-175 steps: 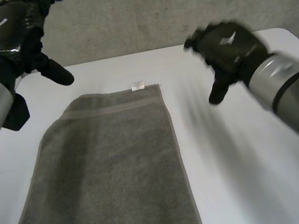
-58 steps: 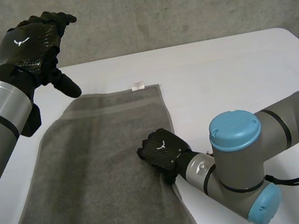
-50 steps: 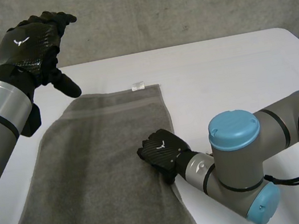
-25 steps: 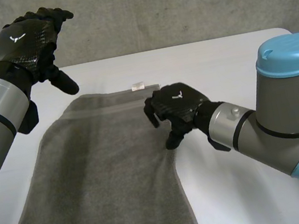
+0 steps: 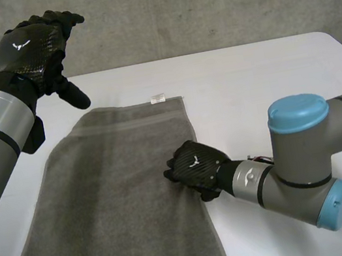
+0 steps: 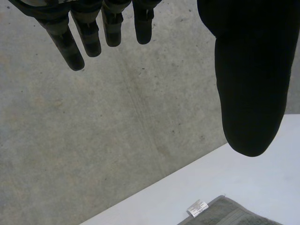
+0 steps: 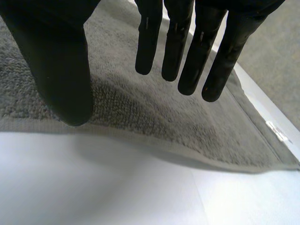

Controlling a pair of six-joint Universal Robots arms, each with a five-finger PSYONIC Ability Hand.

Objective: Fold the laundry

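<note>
A grey towel (image 5: 116,191), folded lengthwise, lies flat on the white table (image 5: 249,81) with its white label (image 5: 157,97) at the far edge. My right hand (image 5: 194,167) is low at the towel's right edge, about halfway along it. In the right wrist view its fingers (image 7: 187,51) are straight and apart from the thumb (image 7: 61,70), above the towel's hem (image 7: 154,112), holding nothing. My left hand (image 5: 31,50) is raised above the table's far left, beyond the towel's far left corner, open with straight fingers (image 6: 89,33) and nothing in it.
A concrete wall (image 5: 202,3) rises behind the table's far edge. Bare table lies to the right of the towel, partly taken up by my right arm (image 5: 302,158). The towel's label (image 6: 197,206) sits below my left hand's thumb.
My right hand, curled at the towel's right edge a second ago, lifted toward the far end, then came back down to the edge with its fingers straightened. The left hand barely moved.
</note>
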